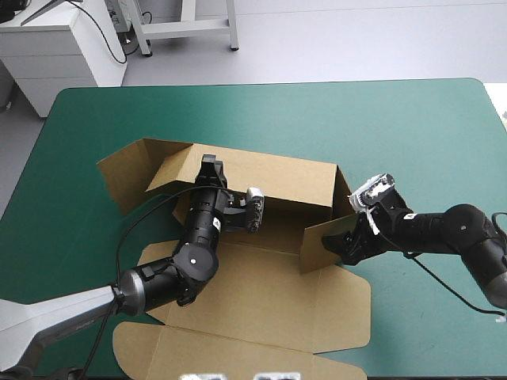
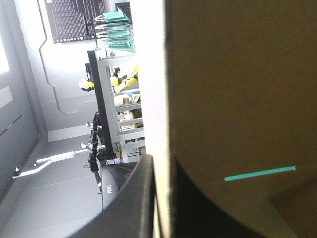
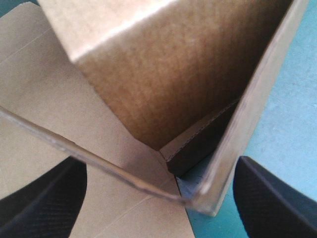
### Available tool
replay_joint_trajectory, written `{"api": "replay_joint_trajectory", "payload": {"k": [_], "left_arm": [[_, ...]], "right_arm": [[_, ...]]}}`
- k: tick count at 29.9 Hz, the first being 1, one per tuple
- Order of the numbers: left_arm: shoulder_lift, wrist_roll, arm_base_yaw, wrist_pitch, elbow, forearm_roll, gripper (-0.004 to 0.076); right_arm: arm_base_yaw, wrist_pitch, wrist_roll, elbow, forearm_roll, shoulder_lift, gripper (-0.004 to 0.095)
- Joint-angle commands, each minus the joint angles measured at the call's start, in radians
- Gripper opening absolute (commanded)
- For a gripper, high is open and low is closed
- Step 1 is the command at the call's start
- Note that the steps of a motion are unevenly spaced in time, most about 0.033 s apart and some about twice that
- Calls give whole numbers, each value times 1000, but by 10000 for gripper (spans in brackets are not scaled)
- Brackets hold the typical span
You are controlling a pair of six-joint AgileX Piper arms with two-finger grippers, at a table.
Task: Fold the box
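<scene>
Left tool [image 1: 211, 166] pinches the near edge of the raised top panel of the brown cut-board box [image 1: 261, 285], which lies on the teal-green counter [image 1: 380, 111] toward its near edge. Right tool [image 3: 159, 161], spread wide, straddles the upright right-end flap's corner, so that arm is nearer for tucking it.

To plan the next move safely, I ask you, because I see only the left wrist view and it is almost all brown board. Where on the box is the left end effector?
Observer: The left end effector grips the near edge of the top panel of the box, near that panel's left end.
Operator: Thank you. Is the right end effector holding the box also?
Observer: No. The right end effector is open; the edge of the raised right flap is between its fingers.
Operator: And the front part of the box?
Observer: It lies flat on the teal-green cover, toward the near table edge.
</scene>
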Motion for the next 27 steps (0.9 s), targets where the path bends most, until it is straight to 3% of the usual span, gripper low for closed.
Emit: {"api": "replay_joint_trajectory", "payload": {"k": [1,6,10,16,20,27], "left_arm": [[-16,-3,-8,-65,-13,-36,-8],[-16,-3,-8,-66,-13,-36,-8],[-16,-3,-8,-66,-13,-36,-8],[-16,-3,-8,-60,-13,-36,-8],[-16,-3,-8,-62,-13,-36,-8],[-16,-3,-8,-64,-13,-32,-8]], "right_arm": [[1,-24,32,-19,42,-24,763],[24,-96,15,40,124,-31,732],[123,-255,17,85,168,-50,647],[309,-558,129,114,162,-31,647],[374,-710,186,114,157,-4,647],[379,-786,210,114,165,82,647]]}}
